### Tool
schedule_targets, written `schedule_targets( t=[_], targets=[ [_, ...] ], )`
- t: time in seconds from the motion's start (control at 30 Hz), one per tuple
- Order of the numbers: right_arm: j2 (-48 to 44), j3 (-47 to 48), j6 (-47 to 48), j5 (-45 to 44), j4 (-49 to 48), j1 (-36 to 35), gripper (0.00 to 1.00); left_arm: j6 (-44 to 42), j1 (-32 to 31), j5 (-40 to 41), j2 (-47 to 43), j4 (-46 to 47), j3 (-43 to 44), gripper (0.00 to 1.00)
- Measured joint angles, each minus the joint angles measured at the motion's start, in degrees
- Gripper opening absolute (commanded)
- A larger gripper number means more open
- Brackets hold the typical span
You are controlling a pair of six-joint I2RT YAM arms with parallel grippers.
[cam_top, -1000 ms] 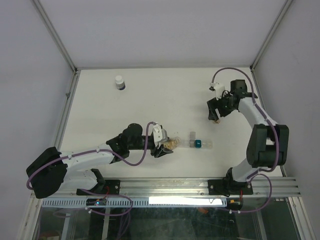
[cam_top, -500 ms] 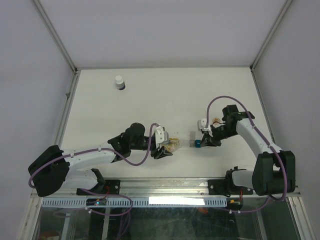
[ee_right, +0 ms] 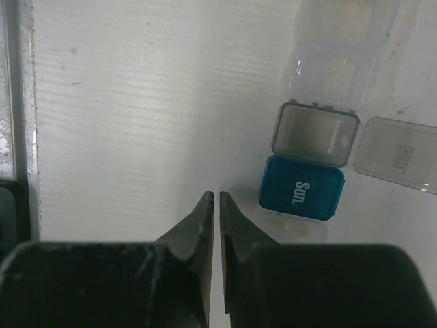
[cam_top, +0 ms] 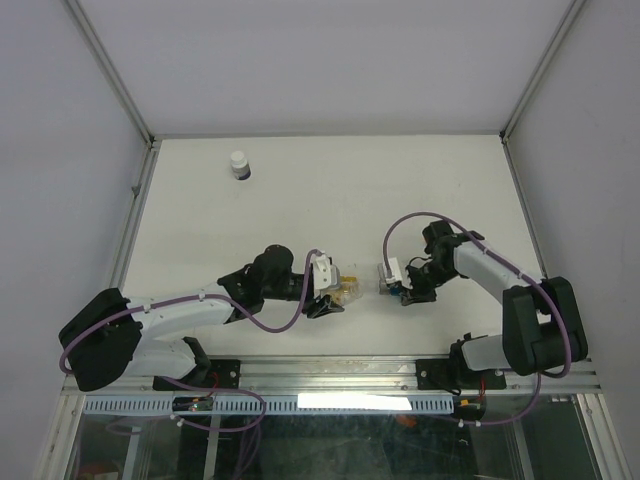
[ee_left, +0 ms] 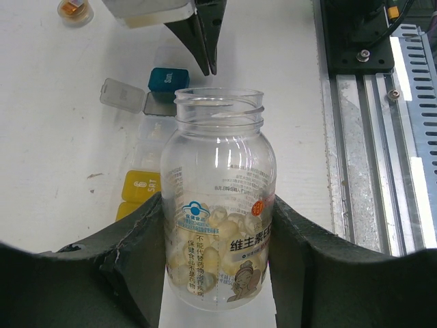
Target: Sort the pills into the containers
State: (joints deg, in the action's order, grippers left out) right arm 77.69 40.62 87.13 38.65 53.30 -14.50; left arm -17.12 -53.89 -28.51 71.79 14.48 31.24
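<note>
My left gripper [ee_left: 217,202] is shut on a clear open-mouthed bottle [ee_left: 218,157] held up off the table, with pale yellow pills [ee_left: 205,236] in its lower part. Beyond the mouth lies the pill box: a yellow container [ee_left: 141,186], clear sections, and a teal container [ee_left: 168,78]. In the right wrist view the teal container [ee_right: 302,188] is marked "Sun."; beside it a grey compartment [ee_right: 314,133] stands with its lid [ee_right: 396,156] flipped open. My right gripper [ee_right: 216,199] is shut and empty, its tips just beside the teal container. From above, the left gripper [cam_top: 335,293] and right gripper [cam_top: 404,294] face each other across the pill box.
A white bottle with a dark band [cam_top: 238,165] stands at the far left of the table. A small amber vial [ee_left: 74,9] sits beyond the pill box. The metal rail [ee_left: 369,137] runs along the near table edge.
My right arm swung from the far right down to the pill box and its gripper shut. The left gripper, still holding the bottle, edged slightly right.
</note>
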Motion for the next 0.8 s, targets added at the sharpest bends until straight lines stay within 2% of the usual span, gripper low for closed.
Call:
schedule_targets(
  t=[0.47, 0.8],
  targets=[
    [0.9, -0.2, -9.4, -4.1, -7.3, -1.1, 0.19, -0.5, 0.0, 0.0, 1.4, 0.1, 0.0, 0.0],
    [-2.4, 0.3, -13.2, -3.3, -7.3, -0.9, 0.23, 0.4, 0.0, 0.7, 4.8, -1.3, 2.3, 0.0]
  ],
)
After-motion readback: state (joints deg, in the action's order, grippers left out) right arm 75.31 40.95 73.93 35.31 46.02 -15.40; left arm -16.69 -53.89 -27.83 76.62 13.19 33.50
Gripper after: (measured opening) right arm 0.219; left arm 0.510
